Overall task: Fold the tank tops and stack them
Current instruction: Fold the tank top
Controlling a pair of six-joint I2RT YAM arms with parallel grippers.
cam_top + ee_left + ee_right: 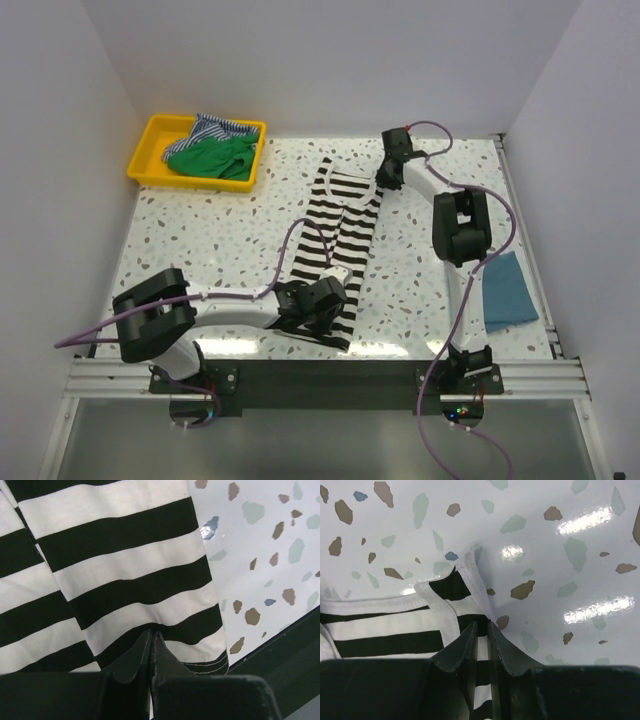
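Our left hand [152, 636] clamps the near hem of the black-and-white striped top [340, 235], not yet folded on the surface [410, 280], the teal top [508, 290] lies folded alongside, our right hand [482, 625] pinches the far strap, and the green top [215, 160] and blue-striped top [215, 127] wait in the yellow tray [150, 150].

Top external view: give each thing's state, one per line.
black-and-white striped tank top, lying stretched out
left tool, shut on its hem
right tool, shut on its strap
teal-blue tank top, folded
green tank top, crumpled in tray
blue-striped tank top, crumpled in tray
yellow tray, holds two tops
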